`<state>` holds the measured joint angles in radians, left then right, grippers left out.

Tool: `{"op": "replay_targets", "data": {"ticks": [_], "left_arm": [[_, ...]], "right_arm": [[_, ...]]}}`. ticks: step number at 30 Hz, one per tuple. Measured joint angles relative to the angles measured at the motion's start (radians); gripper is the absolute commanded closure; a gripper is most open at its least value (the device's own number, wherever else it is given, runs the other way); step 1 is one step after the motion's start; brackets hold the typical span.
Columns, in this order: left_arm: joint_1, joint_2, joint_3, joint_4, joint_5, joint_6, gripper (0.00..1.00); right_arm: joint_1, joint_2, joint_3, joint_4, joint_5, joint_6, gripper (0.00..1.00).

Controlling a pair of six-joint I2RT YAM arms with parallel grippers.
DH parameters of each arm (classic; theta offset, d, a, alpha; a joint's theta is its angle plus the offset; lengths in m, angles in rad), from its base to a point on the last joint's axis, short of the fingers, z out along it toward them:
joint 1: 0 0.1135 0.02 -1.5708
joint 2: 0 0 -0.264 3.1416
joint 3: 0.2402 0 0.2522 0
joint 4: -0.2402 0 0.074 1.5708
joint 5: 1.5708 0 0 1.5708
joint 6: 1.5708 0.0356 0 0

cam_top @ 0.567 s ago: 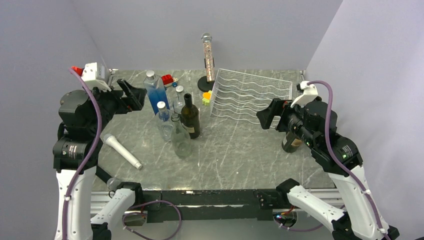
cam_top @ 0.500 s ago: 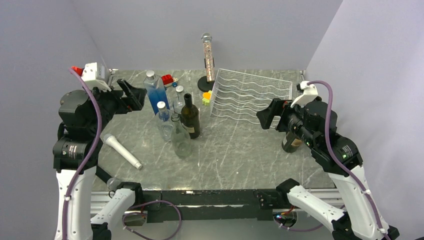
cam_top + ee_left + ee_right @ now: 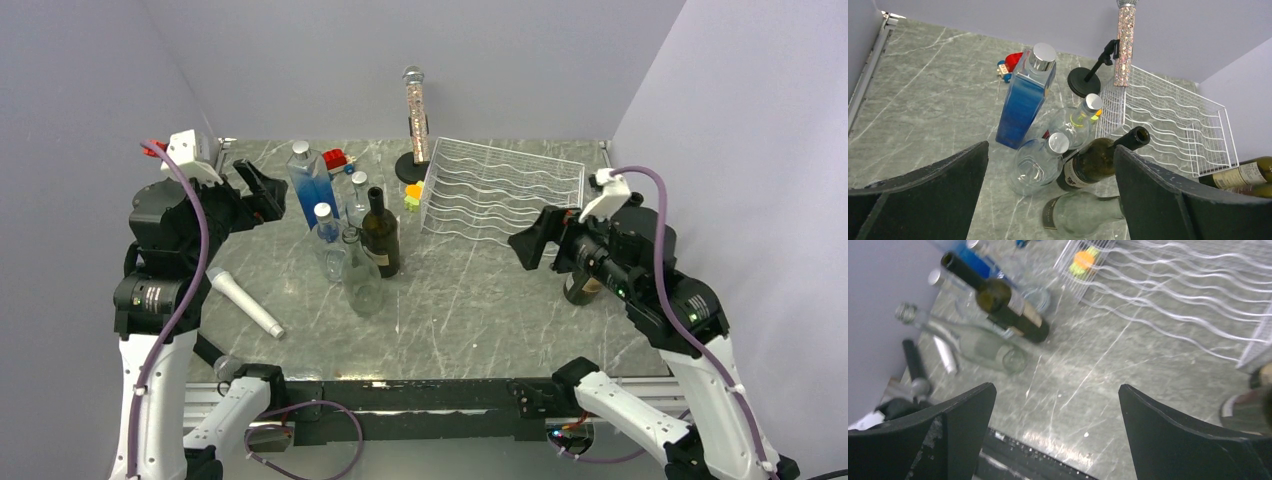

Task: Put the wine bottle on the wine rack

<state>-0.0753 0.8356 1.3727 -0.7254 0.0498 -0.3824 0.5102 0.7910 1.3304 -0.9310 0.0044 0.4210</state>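
A dark green wine bottle [image 3: 380, 235] stands upright and uncapped mid-table, left of the white wire wine rack [image 3: 500, 190]. It also shows in the left wrist view [image 3: 1098, 160] and the right wrist view [image 3: 1003, 302]. Another labelled wine bottle [image 3: 580, 288] stands right of the rack's near corner, partly hidden by the right arm. The rack [image 3: 1173, 125] holds no bottles. My left gripper [image 3: 262, 190] is open and empty, raised left of the bottles. My right gripper [image 3: 535, 240] is open and empty, above the table near the rack's front.
A tall blue bottle [image 3: 312, 185], small clear bottles [image 3: 326, 225] and a clear wine-shaped bottle [image 3: 360, 275] crowd the dark bottle. A white microphone [image 3: 245, 302] lies at the left. A glitter microphone on a black stand [image 3: 414, 105] and small toys [image 3: 412, 193] sit by the rack's left edge.
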Motion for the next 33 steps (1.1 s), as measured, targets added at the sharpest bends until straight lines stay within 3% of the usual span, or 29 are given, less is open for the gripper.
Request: {"op": "replay_targets", "data": {"ticks": [8, 14, 18, 25, 33], "left_arm": [[0.0, 0.013, 0.001, -0.032, 0.027, 0.003, 0.01], [0.0, 0.004, 0.002, -0.043, 0.209, 0.023, 0.01], [0.0, -0.023, 0.002, -0.042, 0.269, 0.026, 0.01], [0.0, -0.047, 0.034, -0.062, 0.256, 0.025, 0.01], [0.0, -0.077, 0.036, -0.071, 0.229, 0.023, 0.01]], "right_arm": [[0.032, 0.024, -0.107, 0.113, -0.34, -0.051, 0.0], [0.136, 0.054, -0.12, 0.26, -0.407, -0.051, 0.01], [0.275, 0.145, -0.101, 0.332, -0.34, -0.056, 0.01], [0.522, 0.49, 0.142, 0.316, -0.053, -0.072, 0.01], [0.653, 0.737, 0.29, 0.311, 0.156, -0.09, 0.04]]}}
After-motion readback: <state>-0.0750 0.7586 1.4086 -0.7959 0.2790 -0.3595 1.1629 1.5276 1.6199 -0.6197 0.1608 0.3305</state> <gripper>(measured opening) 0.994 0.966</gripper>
